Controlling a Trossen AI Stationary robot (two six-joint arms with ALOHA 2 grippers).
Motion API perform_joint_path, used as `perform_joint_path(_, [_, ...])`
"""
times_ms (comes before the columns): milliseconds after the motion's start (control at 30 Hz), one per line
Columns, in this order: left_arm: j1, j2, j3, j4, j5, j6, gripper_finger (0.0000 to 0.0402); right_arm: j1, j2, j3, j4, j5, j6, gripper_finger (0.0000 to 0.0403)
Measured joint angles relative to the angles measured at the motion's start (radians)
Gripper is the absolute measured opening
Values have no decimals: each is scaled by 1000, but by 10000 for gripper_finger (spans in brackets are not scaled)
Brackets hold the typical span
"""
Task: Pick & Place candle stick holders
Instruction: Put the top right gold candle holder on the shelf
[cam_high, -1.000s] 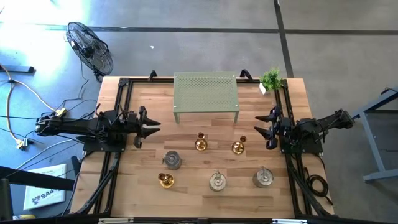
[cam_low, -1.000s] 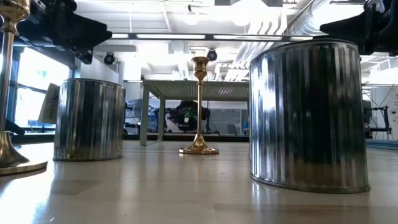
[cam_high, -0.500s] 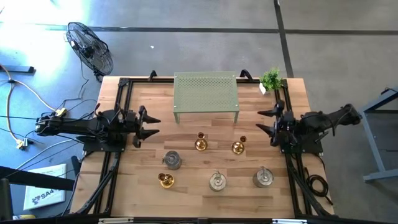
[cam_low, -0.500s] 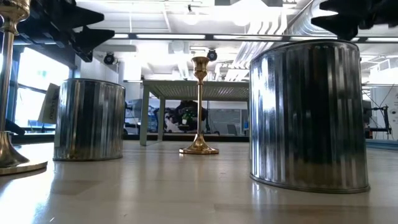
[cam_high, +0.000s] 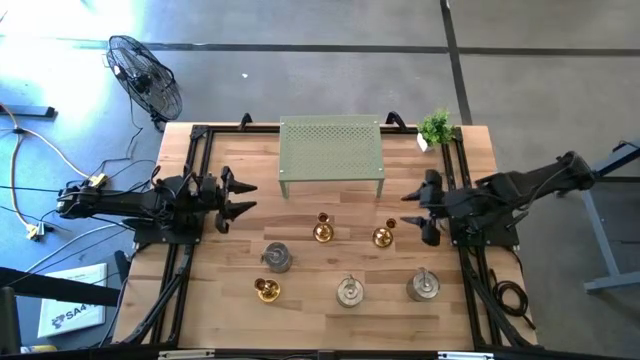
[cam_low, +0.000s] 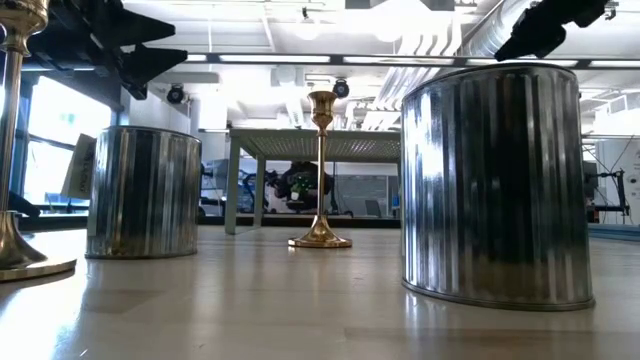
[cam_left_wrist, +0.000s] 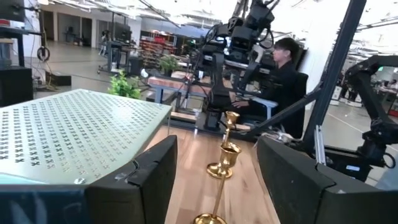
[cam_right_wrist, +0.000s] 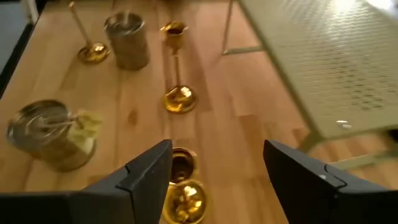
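High view: right end effector (cam_high: 412, 209) spread and empty just beside a gold candle stick holder (cam_high: 383, 236), left end effector (cam_high: 243, 198) likewise spread at the worktop's (cam_high: 310, 290) left, other candle stick holders (cam_high: 347, 291) standing between, before the green stand (cam_high: 332, 149).

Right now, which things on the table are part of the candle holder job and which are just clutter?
Job:
- three gold candle stick holders
- left claw, open, empty
- right claw, open, near the right gold holder

Lying about:
- three silver metal cans
- green perforated stand
- potted plant
- fan on the floor
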Motion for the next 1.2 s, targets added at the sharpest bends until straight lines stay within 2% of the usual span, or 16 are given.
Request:
perform_joint_path(133, [0,1,0,-1,1,0,218,0,76,15,-5,-36,16,248])
perform_joint_path(333, [0,7,0,-3,24,0,218,0,143,15,-5,-23,14,248])
perform_joint_path(900, [0,13,0,-11,7,11,218,0,267,15,-5,-61,54,248])
perform_joint_path(1200, [0,13,0,-21,6,11,218,0,278,15,-5,-62,61,248])
